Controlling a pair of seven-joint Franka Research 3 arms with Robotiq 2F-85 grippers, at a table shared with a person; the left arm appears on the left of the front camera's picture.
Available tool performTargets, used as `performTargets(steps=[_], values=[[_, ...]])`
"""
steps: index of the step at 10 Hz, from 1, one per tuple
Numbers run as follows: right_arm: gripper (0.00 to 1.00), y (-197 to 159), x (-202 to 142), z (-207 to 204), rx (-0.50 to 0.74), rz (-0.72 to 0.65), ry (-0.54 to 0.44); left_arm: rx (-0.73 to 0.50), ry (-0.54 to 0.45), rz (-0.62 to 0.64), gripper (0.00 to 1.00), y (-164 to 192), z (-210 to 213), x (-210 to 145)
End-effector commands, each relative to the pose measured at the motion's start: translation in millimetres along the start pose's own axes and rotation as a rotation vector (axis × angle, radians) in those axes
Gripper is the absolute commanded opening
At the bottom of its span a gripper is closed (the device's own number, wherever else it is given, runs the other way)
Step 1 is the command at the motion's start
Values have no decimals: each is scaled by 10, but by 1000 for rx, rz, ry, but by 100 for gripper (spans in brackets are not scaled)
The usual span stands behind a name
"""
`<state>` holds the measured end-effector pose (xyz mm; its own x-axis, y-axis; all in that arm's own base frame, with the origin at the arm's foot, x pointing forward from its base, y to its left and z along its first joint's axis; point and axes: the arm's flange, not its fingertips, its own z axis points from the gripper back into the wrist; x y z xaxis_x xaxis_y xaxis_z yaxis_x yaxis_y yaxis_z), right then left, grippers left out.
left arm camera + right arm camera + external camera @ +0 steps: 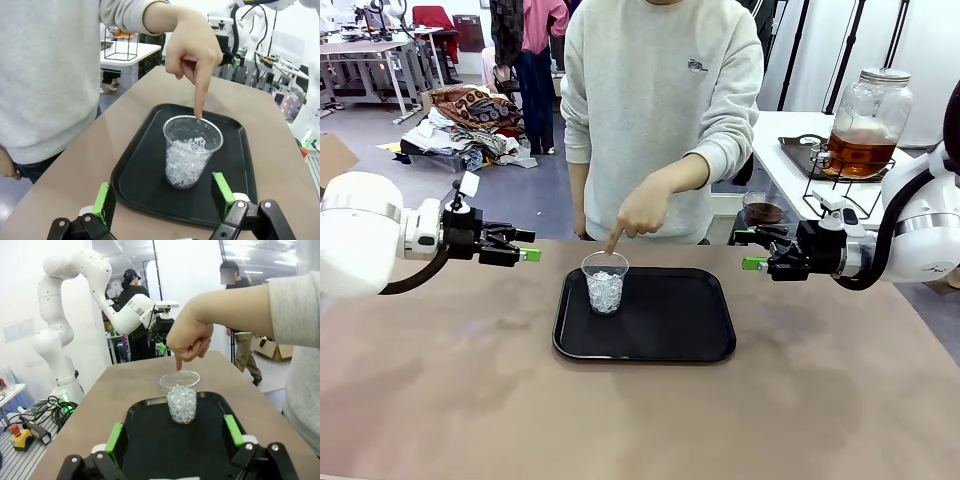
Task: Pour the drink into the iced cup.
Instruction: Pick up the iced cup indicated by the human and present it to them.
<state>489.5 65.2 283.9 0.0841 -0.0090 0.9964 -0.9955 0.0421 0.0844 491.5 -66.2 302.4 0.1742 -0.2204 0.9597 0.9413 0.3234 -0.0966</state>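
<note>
1. By count: one clear plastic cup (605, 283) part-filled with ice, one black rectangular tray (670, 325) with rounded corners, one large round glass dispenser jar (868, 115) with a metal lid, one small bowl (763, 211) of dark liquid, two robot hands and one person's hand (642, 212).
2. The cup stands on the far left part of the tray, which lies in the middle of a brown matte surface (440, 390).
3. The amber-brown drink (860, 153) fills the lower part of the jar. The jar sits on a black wire stand (850, 195) on a white side table (785, 130) at the far right, well apart from the cup.
4. Behind the surface is a grey floor with a heap of patterned cloths (470, 110) at the far left.
5. The cup is upright with its mouth up and its long axis vertical. The jar is upright too, lid on top. The tray's long side runs left to right.
6. The robot's left hand (528, 246) hangs above the surface left of the tray, its fingers aimed at the cup, jaws wide and holding nothing.
7. The robot's right hand (747, 250) hangs right of the tray, also aimed at the cup, wide and holding nothing.
8. The person's hand points down with its forefinger at the cup's far rim. Whether it touches cannot be told.
</note>
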Motion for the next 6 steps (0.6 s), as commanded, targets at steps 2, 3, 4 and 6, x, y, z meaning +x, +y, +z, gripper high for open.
performTargets(steps=[2, 3, 4, 6], values=[[100, -10, 17, 2, -2, 5, 1, -18, 5, -66, 100, -32, -17, 9], [100, -10, 17, 2, -2, 5, 1, -50, 22, -158, 100, -75, -57, -22], [100, -10, 17, 2, -2, 5, 1, -80, 39, -219, 100, -103, -98, -83], [100, -10, 17, 2, -2, 5, 1, -121, 38, -287, 100, -132, -128, -190]])
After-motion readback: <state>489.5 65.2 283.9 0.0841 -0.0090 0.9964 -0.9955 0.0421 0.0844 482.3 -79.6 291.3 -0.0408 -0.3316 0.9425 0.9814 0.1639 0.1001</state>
